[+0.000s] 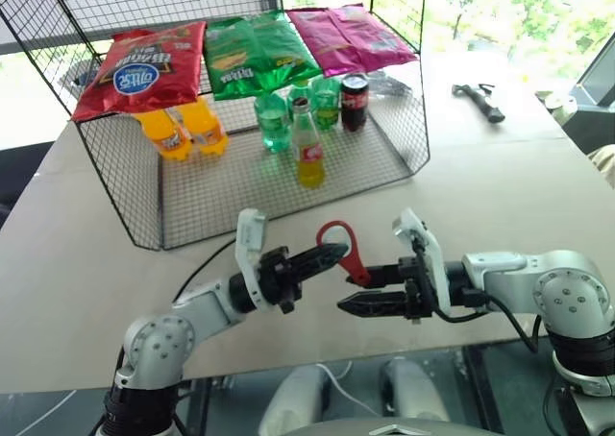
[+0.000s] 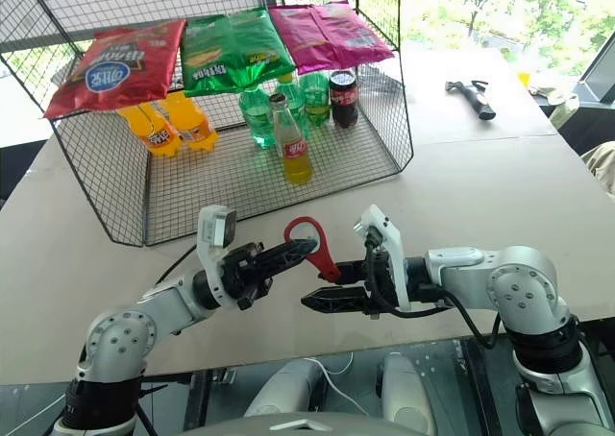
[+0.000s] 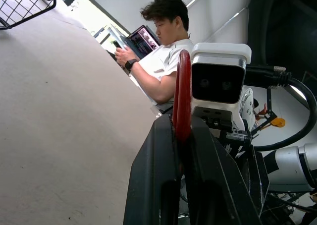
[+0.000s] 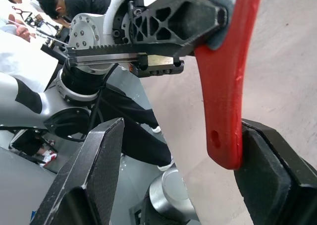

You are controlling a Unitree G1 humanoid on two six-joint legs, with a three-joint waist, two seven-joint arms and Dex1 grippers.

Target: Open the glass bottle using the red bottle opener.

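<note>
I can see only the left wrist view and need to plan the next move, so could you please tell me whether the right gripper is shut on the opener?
Observer: No. The right gripper has its jaws open around the handle end of the opener, which lies against one finger.
Operator: Thank you. Where is the bottle?
Observer: The bottle stands upright in the wire basket across the table, just in front of the green bottles.
Operator: Is anything else lying out there?
Observer: A hammer lies on the table to the right of the basket.
</note>
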